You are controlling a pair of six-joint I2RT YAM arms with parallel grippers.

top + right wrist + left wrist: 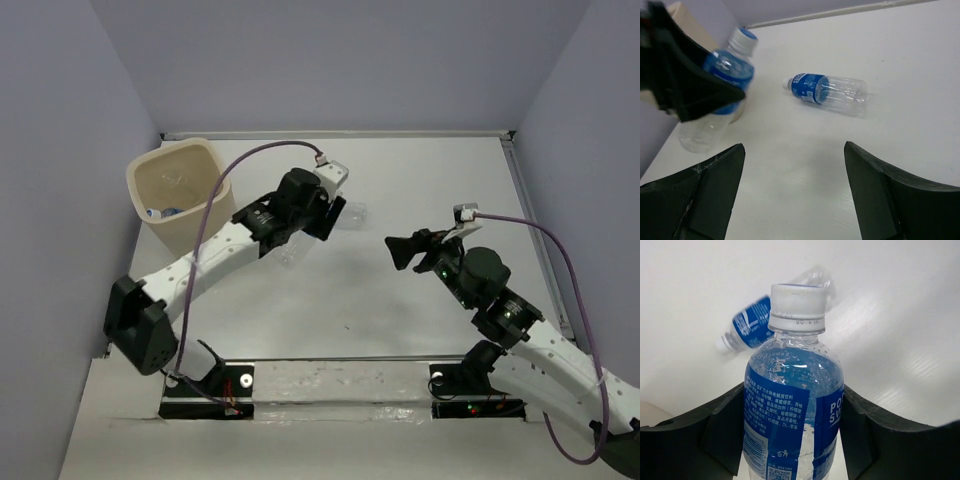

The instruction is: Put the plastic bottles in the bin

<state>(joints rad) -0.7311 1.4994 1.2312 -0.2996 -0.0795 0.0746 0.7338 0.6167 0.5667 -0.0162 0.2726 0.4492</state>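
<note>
Left pincer [792, 405] clenched on a plastic bottle [790, 370] at its label, cap uppermost, tilted, near the bin [180, 232]. A second bottle [829, 91] lies on its side on the worktop [420, 180], apart from both pincers. Right pincer [794, 150] released, jaws wide, holding nothing. Blue label visible inside the bin.

Top cam overhead; wrist cams close, both w/ lying bottle [827, 92]

Bright even light, soft shadows, slight blur.
</note>
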